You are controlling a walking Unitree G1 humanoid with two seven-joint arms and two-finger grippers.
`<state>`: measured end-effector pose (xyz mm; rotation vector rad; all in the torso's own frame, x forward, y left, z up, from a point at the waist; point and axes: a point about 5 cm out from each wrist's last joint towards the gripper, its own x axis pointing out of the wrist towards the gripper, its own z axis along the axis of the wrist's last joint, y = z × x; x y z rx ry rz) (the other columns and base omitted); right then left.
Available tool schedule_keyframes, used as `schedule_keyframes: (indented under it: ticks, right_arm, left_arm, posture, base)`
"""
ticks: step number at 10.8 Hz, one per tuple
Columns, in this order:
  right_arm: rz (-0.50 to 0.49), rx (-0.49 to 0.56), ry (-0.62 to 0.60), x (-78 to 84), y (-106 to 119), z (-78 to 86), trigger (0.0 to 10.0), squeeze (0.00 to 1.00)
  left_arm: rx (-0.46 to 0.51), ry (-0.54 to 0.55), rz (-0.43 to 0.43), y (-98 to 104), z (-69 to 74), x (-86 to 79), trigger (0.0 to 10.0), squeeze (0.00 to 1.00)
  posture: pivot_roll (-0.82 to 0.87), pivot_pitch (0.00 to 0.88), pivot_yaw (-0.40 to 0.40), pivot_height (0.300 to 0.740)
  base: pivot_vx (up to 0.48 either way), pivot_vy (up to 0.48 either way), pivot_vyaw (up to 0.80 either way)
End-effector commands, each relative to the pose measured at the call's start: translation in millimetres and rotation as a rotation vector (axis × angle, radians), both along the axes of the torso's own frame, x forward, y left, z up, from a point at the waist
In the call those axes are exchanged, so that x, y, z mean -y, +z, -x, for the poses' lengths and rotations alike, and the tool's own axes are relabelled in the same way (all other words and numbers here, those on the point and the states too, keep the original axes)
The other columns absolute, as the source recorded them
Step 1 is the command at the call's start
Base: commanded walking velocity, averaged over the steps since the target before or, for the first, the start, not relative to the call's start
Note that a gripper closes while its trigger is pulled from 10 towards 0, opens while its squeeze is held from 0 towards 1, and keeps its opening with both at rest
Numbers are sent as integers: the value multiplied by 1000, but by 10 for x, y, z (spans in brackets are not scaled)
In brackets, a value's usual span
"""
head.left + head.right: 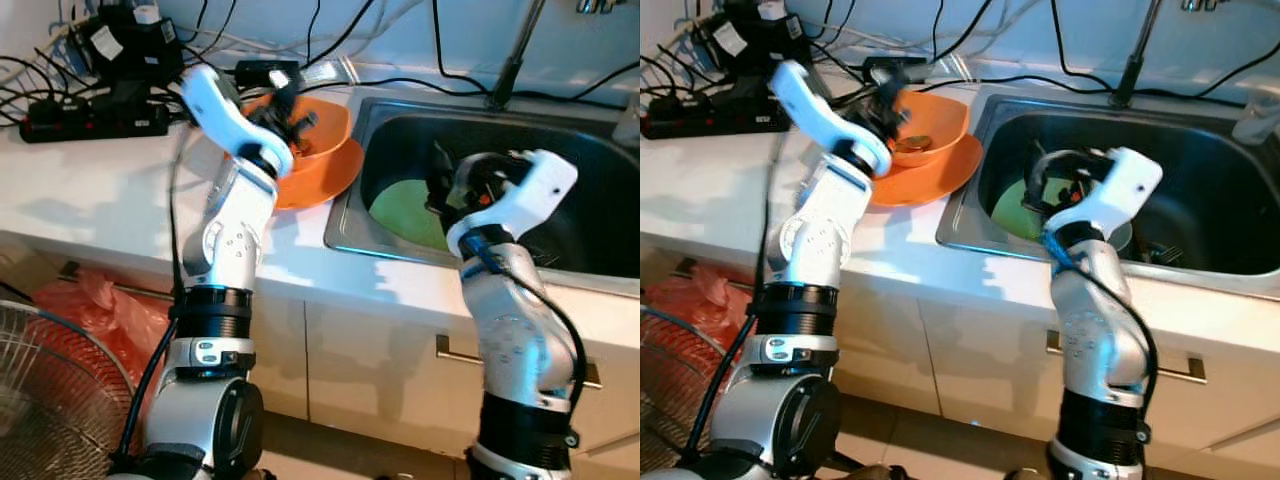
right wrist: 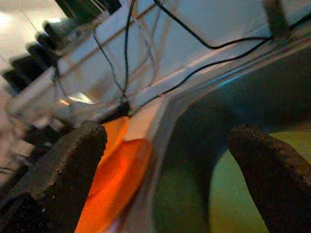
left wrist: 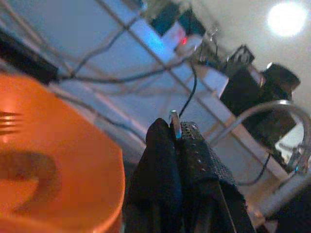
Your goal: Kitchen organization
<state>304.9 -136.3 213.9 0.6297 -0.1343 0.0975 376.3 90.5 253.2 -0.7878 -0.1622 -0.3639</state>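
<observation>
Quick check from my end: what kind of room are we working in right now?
Most likely a home kitchen: a steel sink with a tap stem set in a white counter, cabinet drawers below, and an orange bowl on the counter.

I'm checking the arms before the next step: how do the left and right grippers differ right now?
The left gripper is shut on a thin metal utensil over the orange bowl on the counter; the right gripper is open and holds nothing. The left reaches above the countertop, while the right hangs over the sink near the green plate. Both have black fingers.
</observation>
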Motion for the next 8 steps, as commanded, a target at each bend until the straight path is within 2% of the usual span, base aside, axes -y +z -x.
schedule_keyframes:
  ticks: [1, 3, 5, 6, 7, 8]
  right_arm:
    - [-128, 8, 76, -148, 21, 13, 10000, 1000]
    - [-133, 23, 127, -220, 40, 47, 10000, 1000]
    - [-159, 50, 189, -269, 99, 65, 10000, 1000]
    - [-162, 68, 215, -288, 129, 73, 10000, 839]
    - [-164, 74, 227, -295, 137, 76, 10000, 302]
    - [-169, 80, 244, -312, 149, 75, 10000, 0]
  left_arm:
    - [-30, -44, -2, -75, 5, 51, 0, 0]
    - [-73, -91, 6, -169, 20, 129, 0, 0]
    - [-120, -176, 25, -266, 54, 291, 0, 0]
    - [-129, -209, 41, -276, 77, 352, 0, 0]
    - [-136, -237, 65, -276, 97, 393, 0, 0]
    - [-156, -295, 118, -284, 149, 472, 0, 0]
  posture:
    - [-106, 79, 78, 740]
    - [-100, 91, 93, 740]
    - [-103, 92, 101, 740]
    - [-105, 90, 99, 740]
    - [-106, 86, 96, 740]
    - [-104, 82, 89, 740]
  base:
    - [0, 0, 0]
    - [0, 0, 0]
    - [0, 0, 0]
    - [0, 0, 0]
    - [0, 0, 0]
    - [0, 0, 0]
